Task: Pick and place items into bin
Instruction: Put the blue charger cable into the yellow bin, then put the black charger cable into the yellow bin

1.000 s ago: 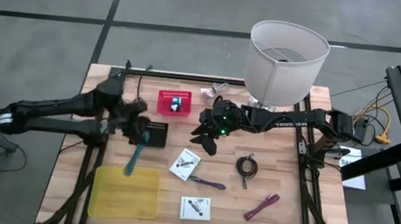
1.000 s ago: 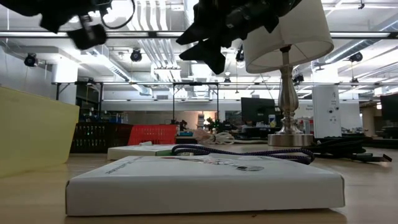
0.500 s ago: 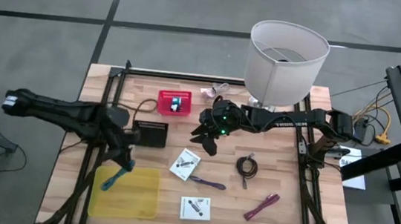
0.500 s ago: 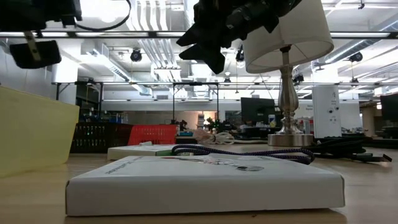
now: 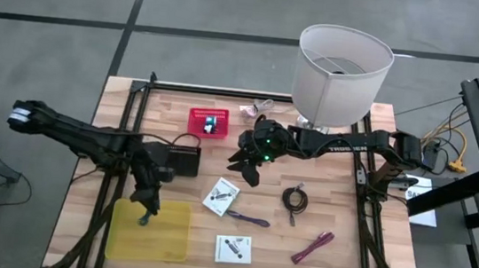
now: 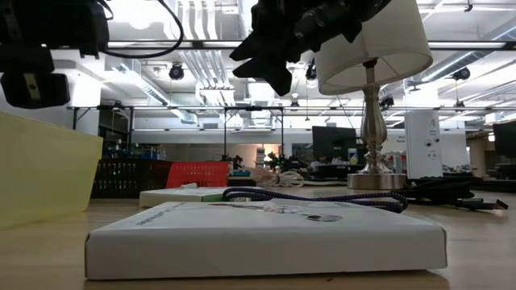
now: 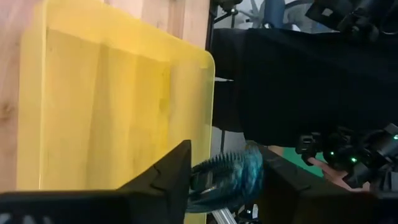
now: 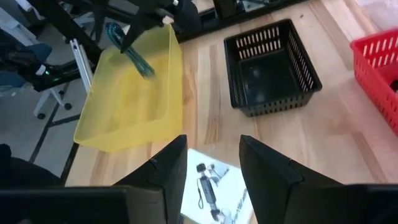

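My left gripper [image 5: 145,203] stands over the yellow bin [image 5: 153,236] near the table's front left, opening to release the teal cable [image 5: 145,220]. The right wrist view shows that cable [image 8: 134,56] slanting down over the bin [image 8: 124,112]. My right gripper [image 5: 241,166] hovers open at mid-table above a white printed box [image 5: 221,194]. Flat on the wood lie the purple bundled cable, the black coiled cable [image 5: 295,200], the magenta bundled cable and a second box [image 5: 234,248]. My left gripper is opening its two fingers to release the teal cable at the cable's ribbed part [image 7: 229,175], near its upper end. The fingers come from above, pointing down. The cable hangs slanting below them, with its lower end [image 8: 148,73] over the bin's inside.
A black basket [image 5: 183,159] and a red basket [image 5: 208,123] stand just beyond the bin. The big white lamp [image 5: 343,65] stands at the far edge by the right arm. In the low view a flat white box fills the foreground, with the bin wall [image 6: 40,169] beside it.
My left gripper has moved from beside the black basket toward the table's near edge, coming over the yellow bin with the teal cable still between its fingers. The cable has moved from hanging slantwise over the wood to hanging over the bin.
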